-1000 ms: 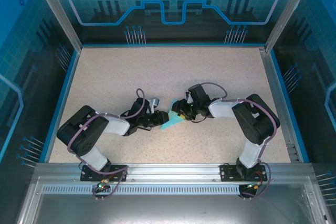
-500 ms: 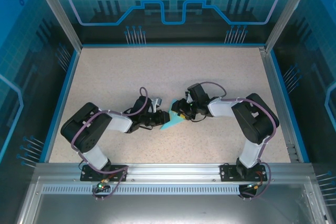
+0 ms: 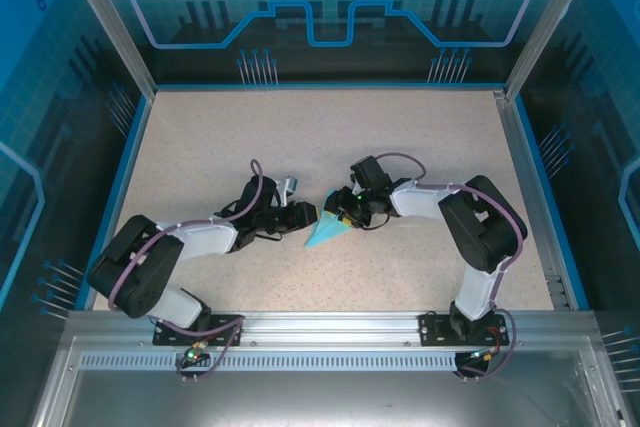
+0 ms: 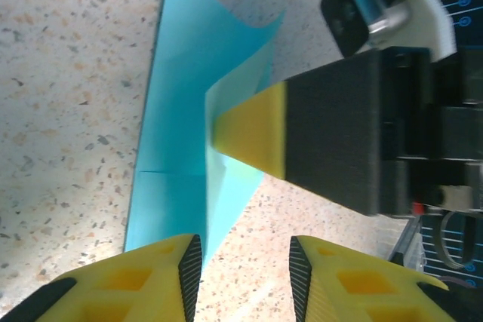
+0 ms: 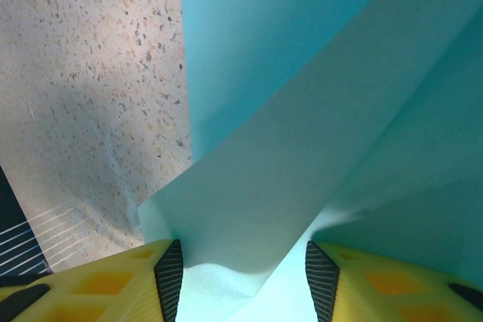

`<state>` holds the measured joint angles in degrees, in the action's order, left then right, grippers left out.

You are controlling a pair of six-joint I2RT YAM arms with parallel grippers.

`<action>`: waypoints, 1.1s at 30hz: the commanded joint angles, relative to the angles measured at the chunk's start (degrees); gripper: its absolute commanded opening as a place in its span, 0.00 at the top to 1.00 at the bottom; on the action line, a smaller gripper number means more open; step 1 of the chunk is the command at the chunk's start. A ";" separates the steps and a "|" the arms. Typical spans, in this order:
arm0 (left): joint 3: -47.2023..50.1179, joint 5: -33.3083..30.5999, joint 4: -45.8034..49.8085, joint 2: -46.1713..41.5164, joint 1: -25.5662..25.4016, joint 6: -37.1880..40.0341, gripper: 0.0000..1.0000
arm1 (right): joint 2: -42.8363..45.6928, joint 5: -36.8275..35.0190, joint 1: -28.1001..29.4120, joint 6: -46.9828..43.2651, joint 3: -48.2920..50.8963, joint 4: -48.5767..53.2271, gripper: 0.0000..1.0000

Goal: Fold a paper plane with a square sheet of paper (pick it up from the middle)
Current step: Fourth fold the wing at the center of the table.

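Paper plane [image 3: 327, 232] is showing as light cyan-blue paper, partly folded into a pointed wedge, lying near the middle of the speckled table [image 3: 250, 137] between the two grippers. In the top view its narrow tip is pointing toward the near-left and its wider end is sitting under the right gripper [image 3: 340, 211]. In the left wrist view the paper [image 4: 177, 111] is lying mostly flat with sharp straight edges and a crease across it, while one lighter flap is standing up off the table and curling at the top. The right gripper's yellow fingertip [image 4: 253, 135] is pressing into that raised flap. In the right wrist view the right fingers [image 5: 170, 277] are standing spread, with the lifted fold of paper [image 5: 302, 126] running between them, not pinched. Left gripper [image 4: 245, 265] is sitting just beside the plane's near corner with its fingers parted and bare table showing in the gap; the paper's edge is lying right by one black pad [image 4: 190, 265], and whether it is touching cannot be told.
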<state>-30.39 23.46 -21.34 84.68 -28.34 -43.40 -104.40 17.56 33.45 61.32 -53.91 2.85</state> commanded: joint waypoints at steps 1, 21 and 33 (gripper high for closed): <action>-0.28 2.18 0.46 -0.79 0.32 -0.59 0.61 | -3.91 -5.63 0.51 0.46 0.51 8.78 0.49; -10.60 9.05 9.15 11.69 -0.30 1.43 0.84 | -6.82 -5.56 0.57 1.92 -0.89 13.50 0.50; -11.70 6.02 11.61 14.30 -0.24 1.73 0.89 | -7.05 -6.22 0.29 1.36 -0.07 14.28 0.51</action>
<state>-40.51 30.61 -11.75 97.93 -28.38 -43.11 -106.15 17.08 33.50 62.98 -57.43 8.40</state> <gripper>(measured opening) 0.109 0.489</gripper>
